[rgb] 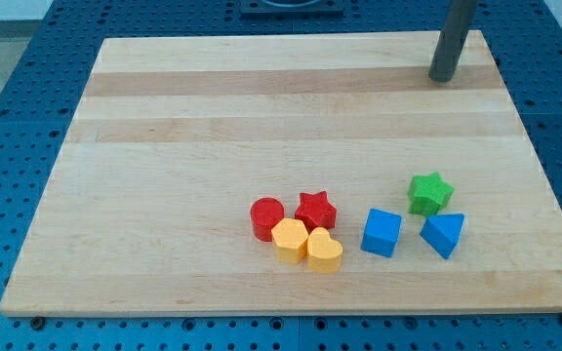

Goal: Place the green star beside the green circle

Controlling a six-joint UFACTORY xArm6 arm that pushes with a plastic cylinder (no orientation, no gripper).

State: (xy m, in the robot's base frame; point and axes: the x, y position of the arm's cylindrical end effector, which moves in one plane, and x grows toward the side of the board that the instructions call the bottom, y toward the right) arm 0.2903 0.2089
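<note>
My tip [444, 77], the lower end of the straight dark rod, was set on the pale wooden board [213, 117] close to its top right corner. No jaws are carried by the rod, so nothing could be clenched or released; nothing was touched by it, and bare wood lay all round it. It was probably parked there so that the blocks were left in plain sight.

Every block was found well apart from my tip, gathered along the board's bottom edge. Nearest, though still far down the right side, the small green plastic star [429, 192] was seen lying flat and alone. Just below it, towards the bottom right corner, the blue plastic triangular block [443, 234] was placed, seemingly not quite touching, and the blue plastic cube [381, 233] stood near that block on the view's left.

Further towards the middle of the bottom edge a tight cluster was formed: the red plastic star [314, 209], the red plastic cylinder [266, 217], the yellow plastic hexagonal block [290, 240] and the yellow plastic heart [324, 252], which were pressed against one another.

No green circle could be found anywhere on the board, so the star's destination could not be fixed. The task was judged not yet begun. Beyond the board's edges mainly the blue perforated table [8, 146] was visible.
</note>
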